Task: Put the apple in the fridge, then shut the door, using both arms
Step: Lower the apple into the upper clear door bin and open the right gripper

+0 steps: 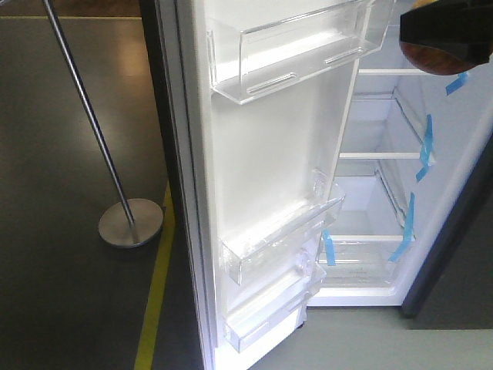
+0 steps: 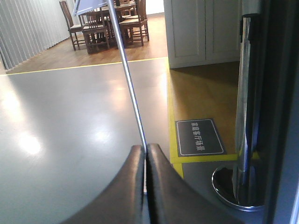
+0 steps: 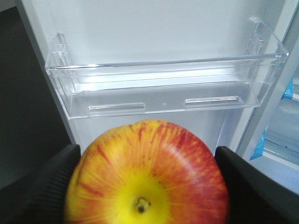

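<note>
The apple [image 3: 149,177], red with yellow streaks, fills the lower right wrist view with its stem end towards the camera. My right gripper [image 3: 147,150] is shut on it, a black finger on each side. From the front, that gripper [image 1: 447,27] hangs at the top right with the apple [image 1: 431,62] under it, before the fridge [image 1: 462,154]. The door [image 1: 269,154] stands wide open, white liner and clear bins facing me. An empty door bin [image 3: 163,88] lies just beyond the apple. My left gripper [image 2: 146,151] is shut on nothing, facing out across the floor outside the door.
A chrome stanchion pole with a round base [image 1: 131,222] stands left of the door, beside a yellow floor line [image 1: 158,285]. Its base [image 2: 236,186] is beyond my left gripper. A dark floor sign [image 2: 198,136] lies beyond. Glass shelves with blue tape [image 1: 425,146] fill the fridge.
</note>
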`<state>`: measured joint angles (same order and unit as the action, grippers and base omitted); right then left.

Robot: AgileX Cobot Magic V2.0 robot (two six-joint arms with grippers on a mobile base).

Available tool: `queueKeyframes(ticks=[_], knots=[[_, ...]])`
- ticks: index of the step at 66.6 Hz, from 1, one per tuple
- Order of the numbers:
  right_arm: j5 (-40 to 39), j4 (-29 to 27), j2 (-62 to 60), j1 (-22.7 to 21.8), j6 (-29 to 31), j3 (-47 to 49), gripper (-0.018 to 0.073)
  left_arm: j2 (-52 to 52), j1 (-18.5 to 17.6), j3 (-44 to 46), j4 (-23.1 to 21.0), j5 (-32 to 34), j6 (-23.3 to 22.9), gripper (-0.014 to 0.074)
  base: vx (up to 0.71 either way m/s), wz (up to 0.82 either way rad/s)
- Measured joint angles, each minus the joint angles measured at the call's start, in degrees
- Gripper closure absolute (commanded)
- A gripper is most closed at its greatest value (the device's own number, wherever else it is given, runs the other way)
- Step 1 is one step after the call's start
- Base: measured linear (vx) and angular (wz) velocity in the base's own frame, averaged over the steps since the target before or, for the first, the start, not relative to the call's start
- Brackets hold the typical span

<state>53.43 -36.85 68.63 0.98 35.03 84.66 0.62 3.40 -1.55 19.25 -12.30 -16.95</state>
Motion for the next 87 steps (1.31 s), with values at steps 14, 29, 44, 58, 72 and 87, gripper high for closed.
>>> queueKeyframes(ticks=[14, 29, 44, 58, 72, 87], knots=[[0.0, 0.0, 0.0, 0.0, 0.0, 0.0, 0.0373, 0.0, 0.0, 0.0, 0.0, 0.0, 0.0, 0.0604, 0.08, 0.02], [0.0, 0.0, 0.0, 0.0, 0.0, 0.0, 0.0374, 0.0, 0.0, 0.0, 0.0, 0.0, 0.0, 0.0604, 0.07, 0.0], [0.0, 0.0, 0.0, 0.0, 0.0, 0.0, 0.0374, 0.0, 0.0, 0.0, 0.0, 0.0, 0.0, 0.0604, 0.06, -0.01], [0.0, 0.0, 0.0, 0.0, 0.0, 0.0, 0.0374, 0.0, 0.0, 0.0, 0.0, 0.0, 0.0, 0.0604, 0.05, -0.02], [0.0, 0.0, 0.0, 0.0, 0.0, 0.0, 0.0374, 0.0, 0.0, 0.0, 0.0, 0.0, 0.0, 0.0604, 0.05, -0.02], [0.0, 0.0, 0.0, 0.0, 0.0, 0.0, 0.0374, 0.0, 0.0, 0.0, 0.0, 0.0, 0.0, 0.0604, 0.04, -0.02]])
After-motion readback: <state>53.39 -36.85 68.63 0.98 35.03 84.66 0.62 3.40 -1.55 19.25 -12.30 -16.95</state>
